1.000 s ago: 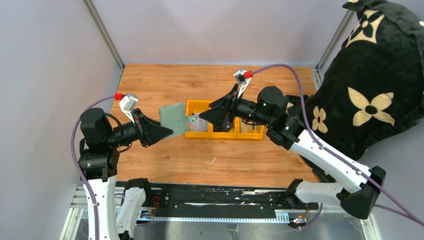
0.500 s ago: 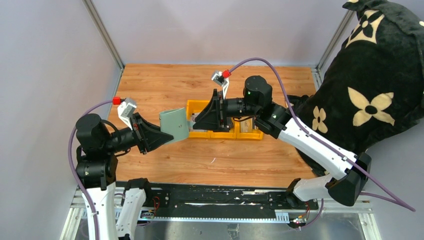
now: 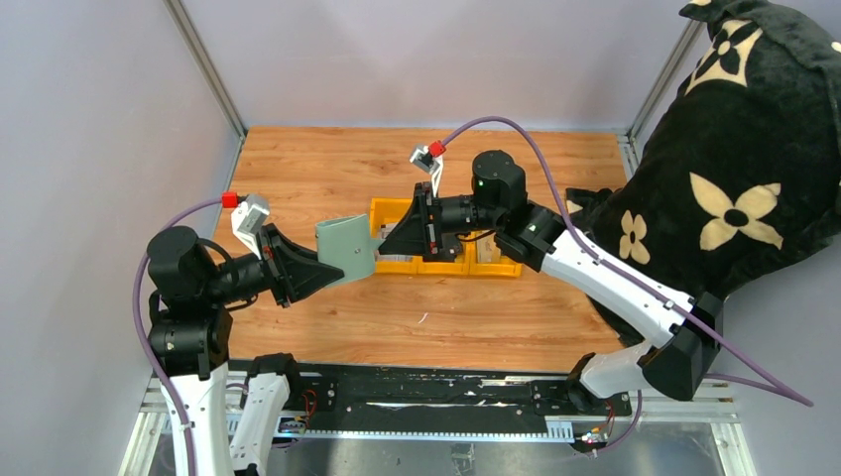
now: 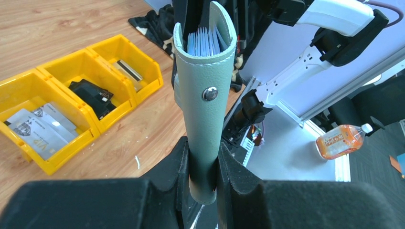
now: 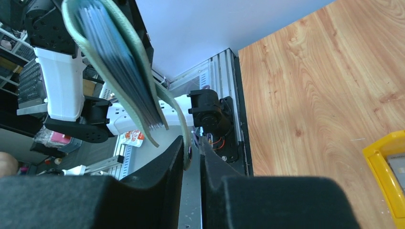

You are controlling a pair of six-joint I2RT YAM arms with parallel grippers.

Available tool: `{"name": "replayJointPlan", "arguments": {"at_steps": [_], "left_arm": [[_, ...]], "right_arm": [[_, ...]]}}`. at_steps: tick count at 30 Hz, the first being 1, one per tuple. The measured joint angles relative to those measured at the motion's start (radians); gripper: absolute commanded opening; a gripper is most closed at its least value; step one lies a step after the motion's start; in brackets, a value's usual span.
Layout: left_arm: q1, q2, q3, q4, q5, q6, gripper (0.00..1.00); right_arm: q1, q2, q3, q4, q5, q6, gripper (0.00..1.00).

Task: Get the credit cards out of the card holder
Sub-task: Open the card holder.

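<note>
The pale grey-green card holder [image 3: 345,246] hangs in the air left of the yellow bins, above the table. My left gripper [image 3: 332,270] is shut on its folded spine [image 4: 205,109]. Inside it stand several credit cards [image 4: 204,40], edge-on, which also show in the right wrist view as a bluish stack [image 5: 124,71]. My right gripper [image 3: 380,250] has drawn its jaws in on the holder's snap flap [image 5: 187,133]. The flap lies against one finger, with a thin slit beside the other. Silvery cards [image 4: 40,126] lie in one yellow bin.
A row of three yellow bins [image 3: 446,266] stands mid-table, and the middle one holds flat black pieces [image 4: 90,93]. A black plush cloth with cream flowers [image 3: 744,149] fills the right side. Off the table edge lies a plastic bottle [image 4: 341,139].
My right arm has swung left from over the bins to the card holder's flap, and its jaws have closed from wide to narrow. The left arm holds the holder almost still.
</note>
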Motion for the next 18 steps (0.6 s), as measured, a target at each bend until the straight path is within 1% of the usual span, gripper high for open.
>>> {"name": "replayJointPlan", "arguments": {"at_steps": [3, 4, 6, 7, 10, 11, 13, 14, 16, 18], "left_arm": [[0.0, -0.002, 0.005, -0.001, 0.0, -0.001, 0.0], [0.0, -0.002, 0.005, 0.0, 0.0, -0.001, 0.01], [0.0, -0.003, 0.006, -0.001, 0.0, -0.001, 0.12], [0.0, -0.003, 0.006, -0.001, -0.003, -0.001, 0.21], [0.0, -0.004, 0.005, 0.001, -0.011, 0.003, 0.61], [0.0, -0.005, 0.002, 0.003, -0.014, 0.005, 0.69], [0.0, -0.007, -0.006, 0.005, -0.026, 0.007, 0.79], [0.0, -0.008, -0.011, 0.002, -0.032, 0.011, 0.82], [0.0, -0.01, -0.022, 0.001, -0.048, 0.016, 0.86], [0.0, -0.01, -0.027, 0.0, -0.062, 0.017, 0.86]], "right_arm": [[0.004, 0.01, 0.0, 0.0, 0.002, 0.005, 0.0], [0.006, 0.01, 0.0, 0.0, 0.002, 0.007, 0.0], [0.006, 0.01, 0.001, 0.0, 0.003, 0.006, 0.0], [0.006, 0.008, 0.001, -0.001, 0.007, 0.004, 0.0], [0.011, -0.005, 0.001, -0.012, 0.034, -0.018, 0.0], [0.015, -0.016, 0.002, -0.027, 0.052, -0.031, 0.0], [0.031, -0.039, 0.008, -0.075, 0.095, -0.079, 0.0], [0.041, -0.046, 0.017, -0.097, 0.114, -0.101, 0.0], [0.089, -0.057, 0.055, -0.172, 0.196, -0.177, 0.0], [0.134, -0.059, 0.082, -0.216, 0.264, -0.235, 0.0]]}}
